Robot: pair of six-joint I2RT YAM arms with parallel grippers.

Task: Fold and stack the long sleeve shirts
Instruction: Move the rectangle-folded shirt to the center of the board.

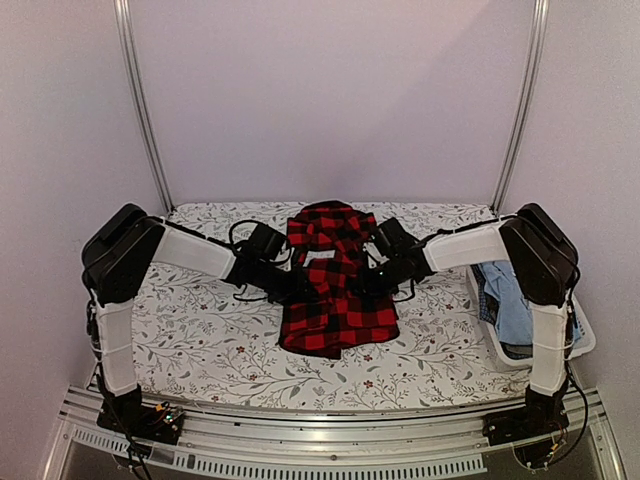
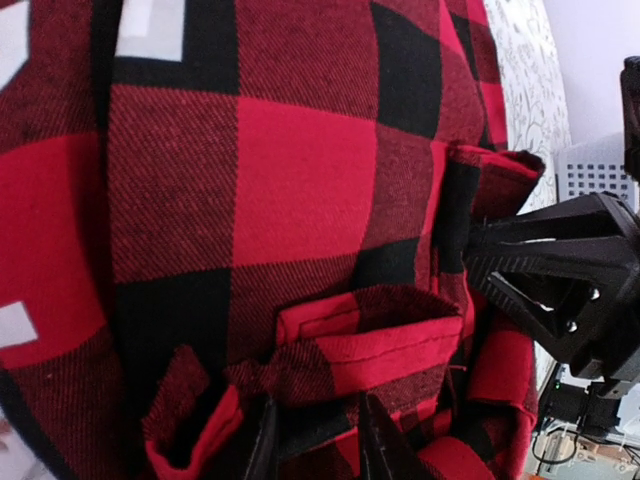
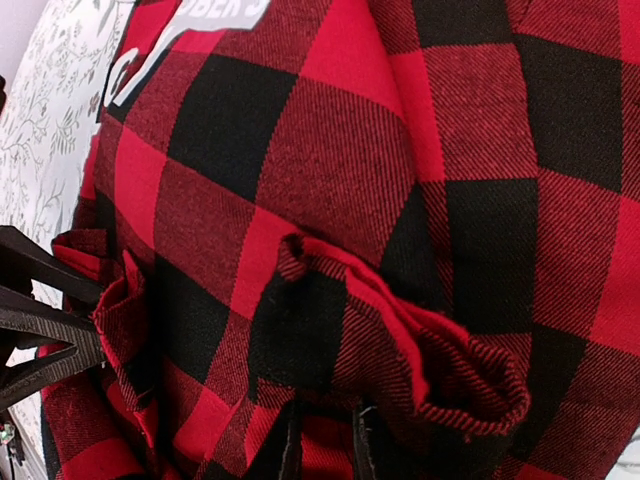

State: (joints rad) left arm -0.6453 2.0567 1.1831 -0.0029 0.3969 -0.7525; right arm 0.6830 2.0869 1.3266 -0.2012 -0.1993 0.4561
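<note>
Across the middle of the top view, one floral-patterned table [image 1: 200, 340] carries a single buffalo-check shirt [image 1: 335, 310], red and black, bunched at the table's middle between the two arms; its lower part spreads on the table nearer the bases, while its upper part runs back towards the far edge. One white laundry basket [image 1: 583, 345] stands at the table's right edge beside the right arm, with blue clothing [image 1: 510, 300] in it, well apart from the shirt. The left gripper [image 1: 290, 283] reaches in over the shirt's left edge and the right gripper [image 1: 372, 280] over its right edge, the two facing each other across the cloth. In the left wrist view the left gripper's two fingers [image 2: 262, 440] stand nearly together, pinching a rolled fold of the checked cloth; white letter blocks [image 2: 150, 25] show on the shirt above. In the right wrist view the right gripper's two fingers [image 3: 290, 450] are likewise drawn narrow, clamped on a bunched hem of the same shirt.
</note>
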